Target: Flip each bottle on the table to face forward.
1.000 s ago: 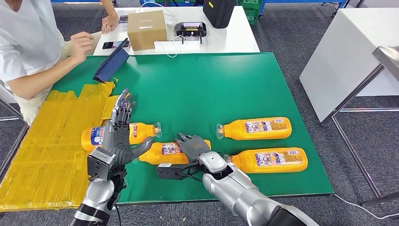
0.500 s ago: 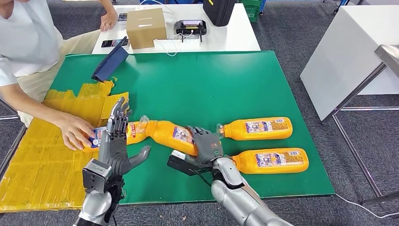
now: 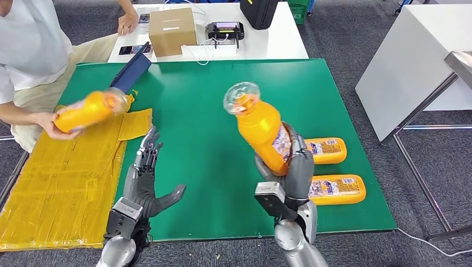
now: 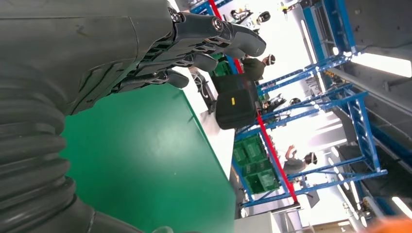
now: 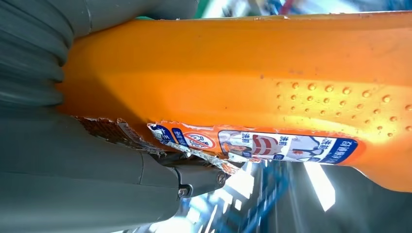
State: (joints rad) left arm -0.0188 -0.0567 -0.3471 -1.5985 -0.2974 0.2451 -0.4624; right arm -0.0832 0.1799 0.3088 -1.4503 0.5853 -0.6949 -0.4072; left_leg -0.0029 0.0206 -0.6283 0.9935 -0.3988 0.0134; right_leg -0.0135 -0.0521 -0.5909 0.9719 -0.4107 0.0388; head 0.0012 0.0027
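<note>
The green table [image 3: 222,94] serves as the landmark. A yellow sheet [image 3: 61,178] covers its left edge, beside a person [image 3: 28,44] in white who sits at the table's far-left corner. Behind the table's far edge stands a white desk [image 3: 278,41] carrying a cardboard box [image 3: 173,23], a black case [image 3: 259,12] and a small screen device [image 3: 225,29]. A dark blue folder [image 3: 131,71] leans at the table's far-left edge.

The right hand [image 3: 289,169] is raised above the table's near-right part, fingers wrapped around the lower body of an orange bottle [image 3: 260,127]; the bottle stands clear of the surface, tilted, clear cap end up. In the right wrist view the bottle's label [image 5: 257,145] is torn at the edge by the fingers.

Two more bottles lie flat on the table's right side, just behind the right hand: the far bottle [image 3: 328,149] and the near bottle [image 3: 339,189].

The left hand [image 3: 144,181] hovers over the table's near-left part, fingers spread, holding nothing.

The person's hand [image 3: 53,125] holds a fourth bottle [image 3: 89,110] in the air above the yellow sheet.
</note>
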